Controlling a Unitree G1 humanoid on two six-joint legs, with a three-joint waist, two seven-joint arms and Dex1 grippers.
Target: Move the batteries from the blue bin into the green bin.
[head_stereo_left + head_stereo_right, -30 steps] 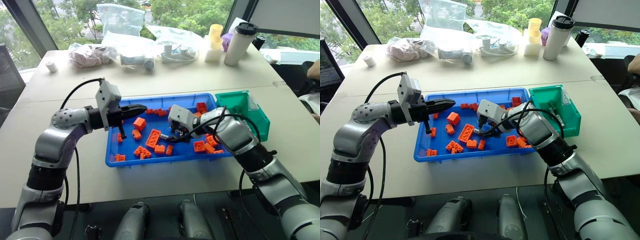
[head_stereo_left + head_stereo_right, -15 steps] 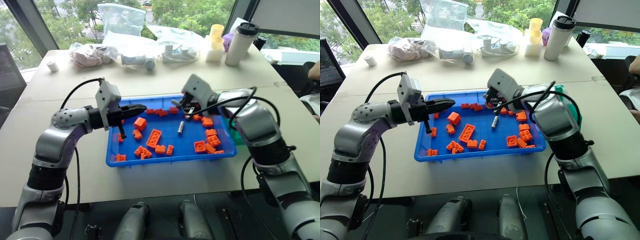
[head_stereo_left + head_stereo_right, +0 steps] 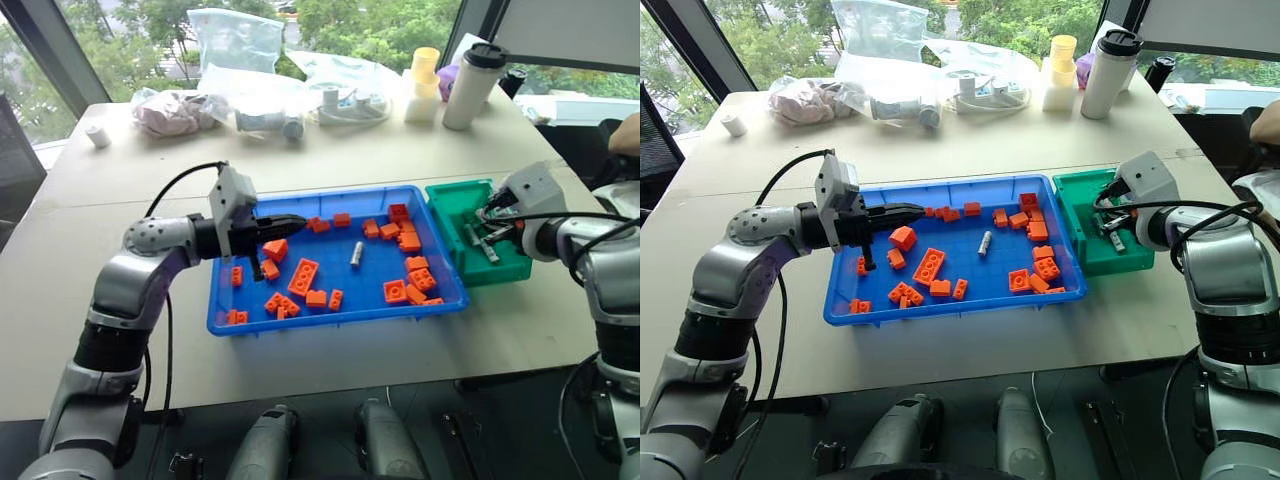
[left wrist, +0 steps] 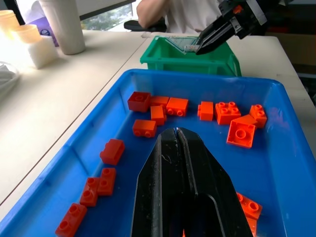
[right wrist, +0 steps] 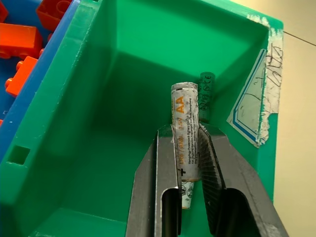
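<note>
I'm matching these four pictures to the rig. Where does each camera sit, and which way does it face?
Left and right eye views: on the head, looking forward and down at the blue bin, with both arms showing.
Left wrist view: along the shut left gripper over the orange bricks.
Right wrist view: along the right gripper, a battery between its fingers.
Shared by all: the green bin.

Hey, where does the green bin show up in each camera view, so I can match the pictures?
Left eye view: the green bin is right of centre, against the blue bin's right end.
Right eye view: right of centre, same spot.
Left wrist view: upper middle, beyond the blue bin's far rim.
Right wrist view: its inside takes up most of the picture.
Shared landmark: the blue bin, touching it.
</note>
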